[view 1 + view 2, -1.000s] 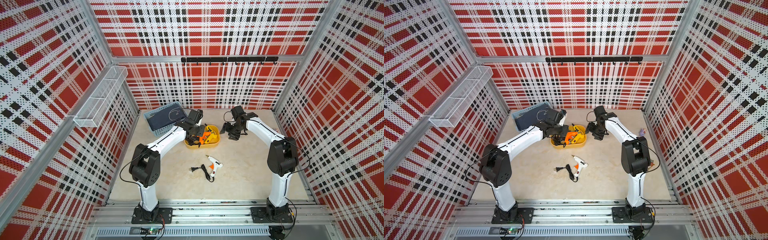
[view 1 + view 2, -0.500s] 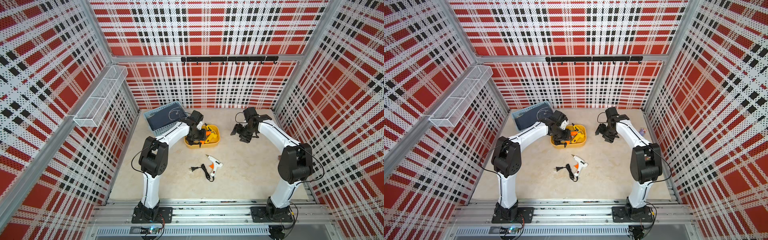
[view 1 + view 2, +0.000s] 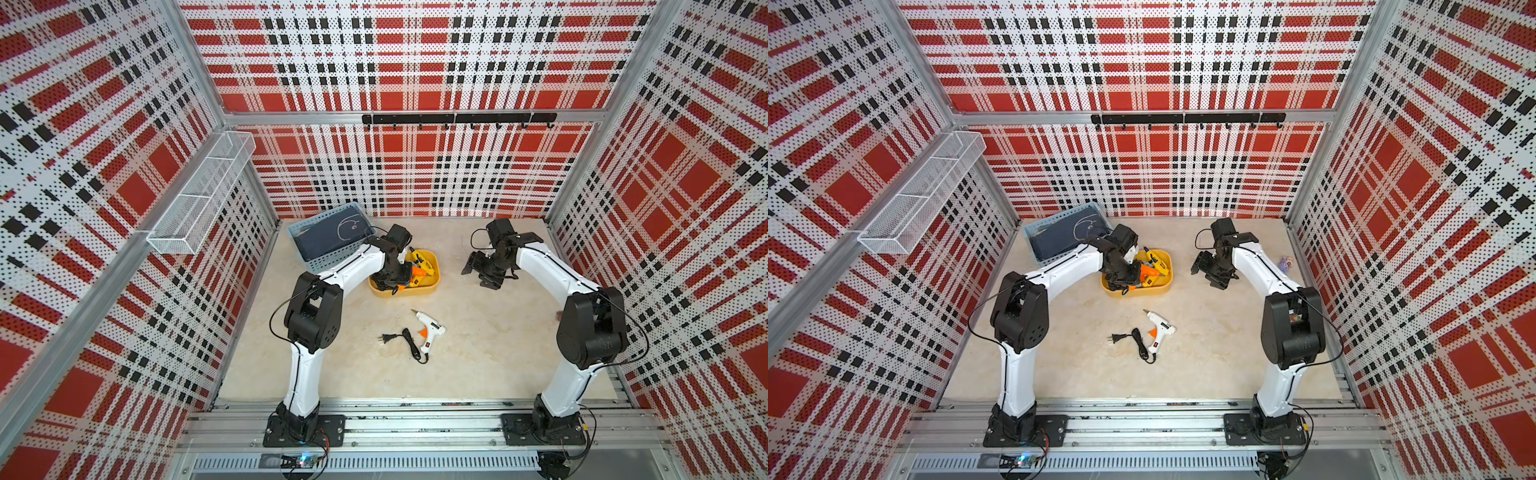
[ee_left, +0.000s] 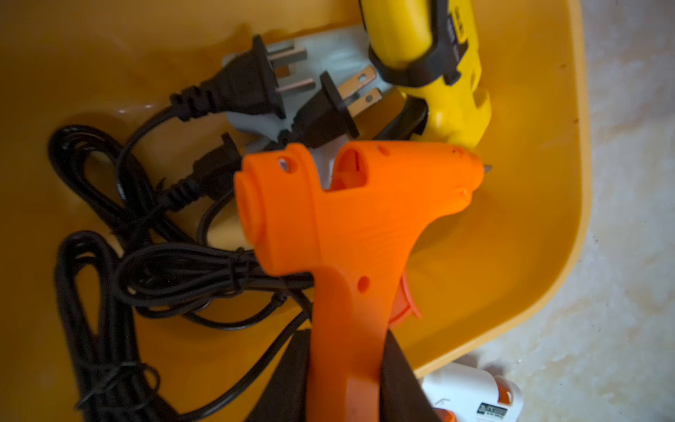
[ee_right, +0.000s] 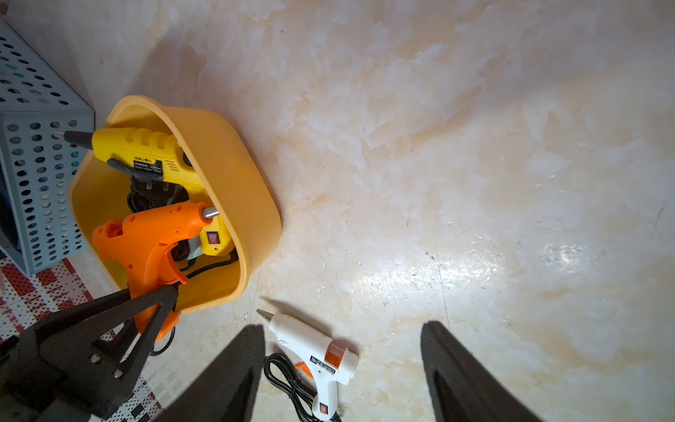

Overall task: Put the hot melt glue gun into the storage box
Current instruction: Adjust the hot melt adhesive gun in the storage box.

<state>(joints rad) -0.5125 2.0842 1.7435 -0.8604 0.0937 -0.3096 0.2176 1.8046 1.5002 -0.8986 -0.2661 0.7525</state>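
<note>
Wire rack (image 3: 199, 195): white mesh trough with dividers, fixed to the left wall.
Blue basket (image 3: 309, 255): light-blue plastic with lattice walls, standing at the back left of the surface (image 5: 438, 146). It holds a dark, flat item (image 3: 332, 237) marked with a white line drawing.
Left claw (image 4: 345, 336): clenched on the handle of the orange glue gun (image 4: 347, 219), one black finger on each side.
Storage box (image 5: 237, 175): shallow yellow tub with smooth walls and rounded corners, just right of the basket. The orange glue gun's body lies inside it, with the handle reaching out over the rim.
Yellow glue gun (image 5: 146, 153): also in the box — black nozzle, black trigger, red rocker switch on the grip. It has a small black label with print too fine to read.
Cords (image 4: 109, 255): black, tied in bundles, piled on the box floor with two-pin plugs (image 4: 248, 84).
White glue gun (image 3: 430, 332): out on the surface in front of the box, lying on its side, metal tip toward the box. It has an orange trigger and a black label beginning "20W". Its black cord (image 3: 409, 338) trails beside it.
Surface: cream, marbled, glossy.
Right claw (image 5: 343, 327): released — fingers spread wide, nothing between them, above the surface to the right of the box.
</note>
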